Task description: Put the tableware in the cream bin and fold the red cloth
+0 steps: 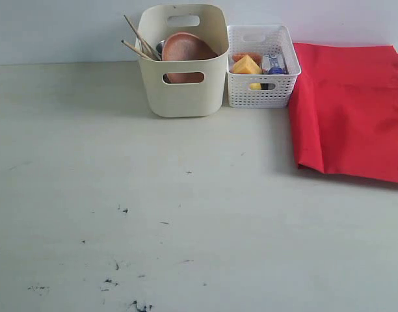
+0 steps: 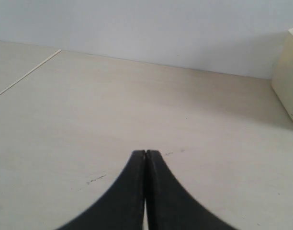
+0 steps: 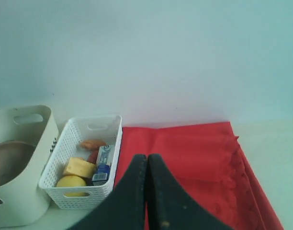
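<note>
**A:** Where's the tableware from where you're standing?

**B:** In the tall cream plastic bin (image 1: 183, 101), which sits at the far edge of the pale bench (image 1: 186, 214), about midway along. A round brown wooden plate (image 1: 186, 52) leans inside it, and two wooden chopsticks (image 1: 139, 40) stick out over its rim on the side away from the cloth. Whatever lies deeper in there I can't make out.

**A:** And next to it?

**B:** A white lattice basket (image 1: 261, 97) stands just beside the bin, toward the bench's right edge. It holds a yellow wedge (image 1: 246, 65) and a small blue and white carton (image 1: 272, 63), among other bits.

**A:** The cloth?

**B:** The large bright red cloth (image 1: 355, 110) lies flat at the far right corner, just beside the basket and running off the exterior view. It looks doubled over, with a scalloped edge showing in the right wrist view.

**A:** What about the arms?

**B:** Neither one shows in the exterior view. The left gripper (image 2: 145, 153) has its black fingers pressed together on nothing, over bare bench, with the bin's wall (image 2: 287, 72) well off to one side. The right gripper (image 3: 147, 157) is likewise closed and empty. The cloth (image 3: 194, 153) spreads beyond and below its tips, the basket (image 3: 65, 143) and bin (image 3: 22, 201) lie off to the other side, and it touches none of them.
</note>
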